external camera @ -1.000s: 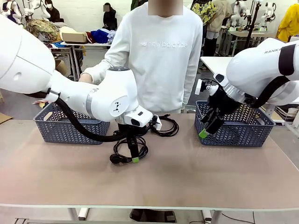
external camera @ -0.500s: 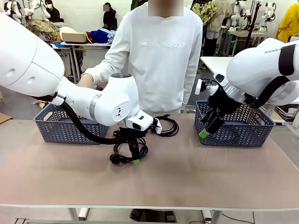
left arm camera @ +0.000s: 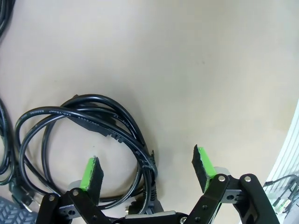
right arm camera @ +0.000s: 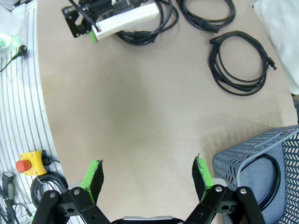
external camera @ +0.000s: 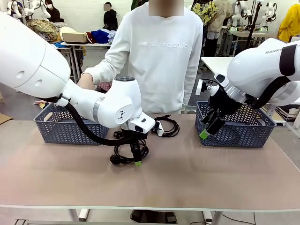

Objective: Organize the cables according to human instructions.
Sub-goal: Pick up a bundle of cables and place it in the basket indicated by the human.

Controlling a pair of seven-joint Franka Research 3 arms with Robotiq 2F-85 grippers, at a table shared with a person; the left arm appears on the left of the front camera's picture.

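cnt: cables [right arm camera: 238, 63] x4 | baskets [external camera: 61, 132] x2 | robot arms [external camera: 117, 101] x2 | pers [external camera: 164, 65] x1

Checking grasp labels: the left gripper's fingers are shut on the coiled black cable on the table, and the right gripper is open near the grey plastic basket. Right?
Not shut: the left wrist view shows the fingers of the left gripper wide open, a strand of the coiled black cable on the table between them. The right gripper is open near the grey plastic basket.
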